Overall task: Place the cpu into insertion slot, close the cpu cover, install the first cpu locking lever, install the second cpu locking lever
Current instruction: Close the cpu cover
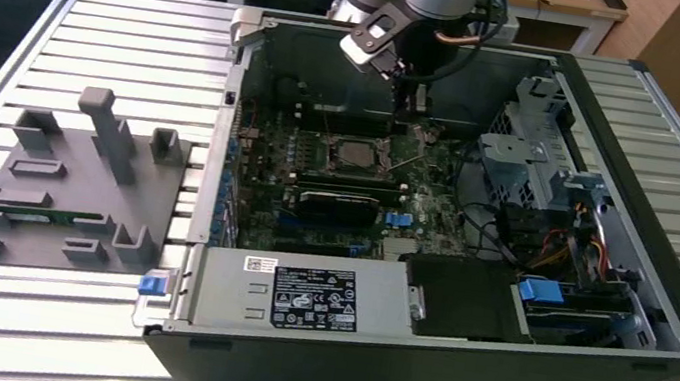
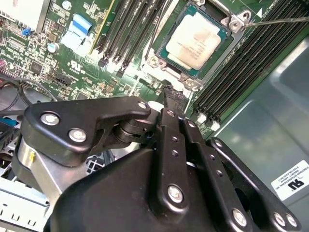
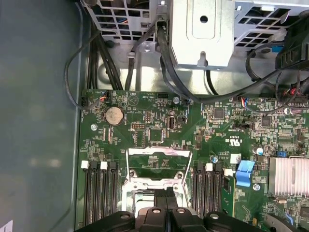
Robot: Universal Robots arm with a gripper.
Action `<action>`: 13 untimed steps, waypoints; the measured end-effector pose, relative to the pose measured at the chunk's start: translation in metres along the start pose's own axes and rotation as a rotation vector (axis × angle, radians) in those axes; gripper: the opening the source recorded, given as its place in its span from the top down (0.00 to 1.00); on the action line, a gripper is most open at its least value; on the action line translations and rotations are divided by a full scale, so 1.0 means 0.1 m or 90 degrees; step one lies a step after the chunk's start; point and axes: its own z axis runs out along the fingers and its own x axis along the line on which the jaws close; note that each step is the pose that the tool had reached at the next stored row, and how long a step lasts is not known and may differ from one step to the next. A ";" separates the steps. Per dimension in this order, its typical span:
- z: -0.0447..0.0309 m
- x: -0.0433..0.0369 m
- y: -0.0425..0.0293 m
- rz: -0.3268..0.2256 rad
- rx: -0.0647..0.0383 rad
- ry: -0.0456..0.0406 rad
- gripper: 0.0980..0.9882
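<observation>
The cpu, a small square chip with a dull silver top, lies seated in the motherboard socket. The cpu cover, a thin metal frame with an open centre, stands raised on the drive cage side of the socket. A thin locking lever sticks out free at one corner of the socket and also shows as a slanted wire. My gripper hangs inside the case above the socket's edge nearest the drive cage. Its black fingers are pressed together with nothing between them, close to the raised cover.
Black RAM slots flank the socket on both sides. A metal drive cage with cables stands on the exterior view's right, and the power supply sits at the case front. A grey parts fixture lies on the slatted table.
</observation>
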 end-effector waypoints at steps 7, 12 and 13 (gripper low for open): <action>0.001 -0.001 0.043 0.000 0.000 0.0000 0.99; -0.006 -0.001 0.050 0.000 0.000 0.0018 0.99; -0.007 -0.001 0.052 0.000 0.000 0.0024 0.99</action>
